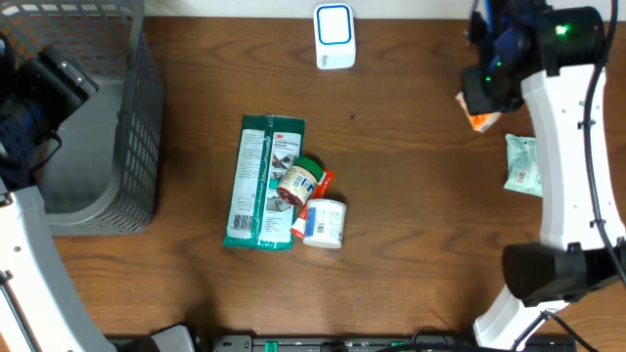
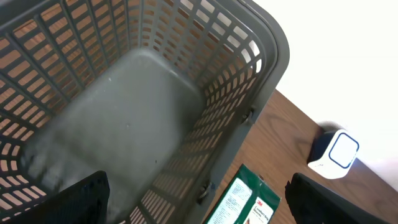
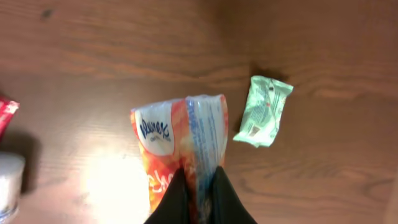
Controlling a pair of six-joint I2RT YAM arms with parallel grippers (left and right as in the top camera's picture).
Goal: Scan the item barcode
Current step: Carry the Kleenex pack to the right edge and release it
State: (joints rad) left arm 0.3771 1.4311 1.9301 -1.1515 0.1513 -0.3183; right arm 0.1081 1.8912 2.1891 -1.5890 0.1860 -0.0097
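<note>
R gripper (image 3: 200,186) pinched shut on end of orange tissue pack (image 3: 180,146), over wood table (image 1: 411,244), 2 o'clock in overhead view. White scanner (image 1: 334,37) at 12 o'clock, well apart. Mint pack (image 3: 262,111) near, at 3 o'clock. L gripper (image 2: 196,202) spread wide, holding nothing, above grey basket (image 2: 249,93), 10 o'clock. Centre: green 3M pouch (image 1: 262,181), round tin (image 1: 298,182), white tub (image 1: 324,223).

Brown wood-grain bench (image 3: 93,56), smooth with a soft sheen, grey matt plastic lattice basket (image 2: 249,81), orange-and-white tissue pack (image 3: 186,143) in glossy crinkled plastic film, small green packet (image 3: 263,111) in shiny wrinkled film, white glossy hard-plastic scanner (image 1: 335,36), long green pouch (image 1: 256,186) in smooth printed film
</note>
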